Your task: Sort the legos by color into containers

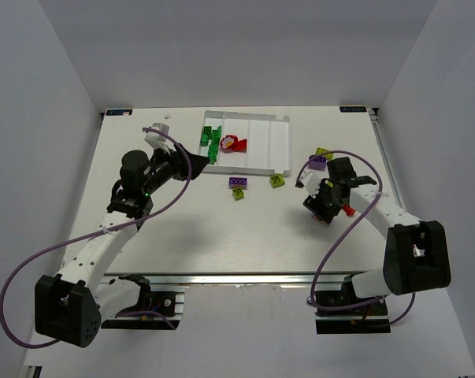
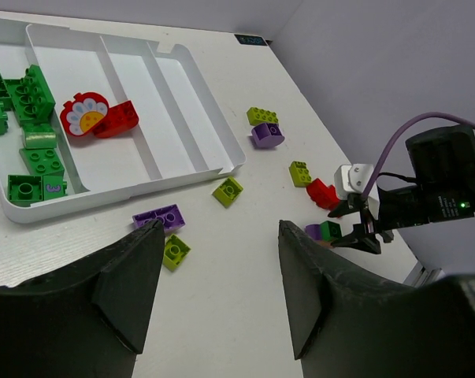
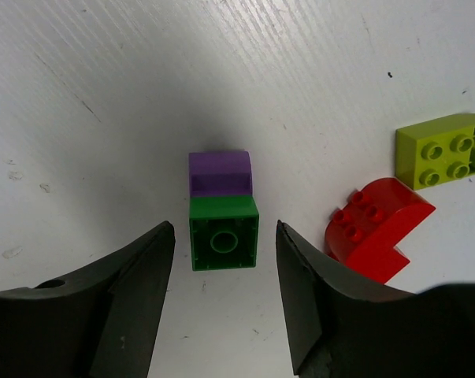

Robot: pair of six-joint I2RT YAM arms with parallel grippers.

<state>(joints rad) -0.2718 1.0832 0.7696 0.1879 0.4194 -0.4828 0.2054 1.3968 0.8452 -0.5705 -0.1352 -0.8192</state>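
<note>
The white tray (image 1: 270, 140) lies at the back of the table. Its leftmost compartment holds several green legos (image 2: 32, 94), and the one beside it holds a red brick with a flower piece (image 2: 115, 118). My left gripper (image 2: 221, 228) hovers open and empty near the tray's front left corner, over bare table. A green brick (image 3: 224, 232) stuck to a purple one (image 3: 219, 173) lies on the table between the fingers of my right gripper (image 3: 224, 230). Those fingers are open, with a gap on each side of the brick. A red brick (image 3: 375, 224) lies just to the right.
Loose on the table in front of the tray are a purple brick (image 2: 162, 215) and two yellow-green ones (image 2: 176, 250) (image 2: 228, 190). Further right lie another purple (image 2: 267, 135) and more yellow-green bricks (image 2: 261, 116) (image 2: 300, 172). White walls enclose the table.
</note>
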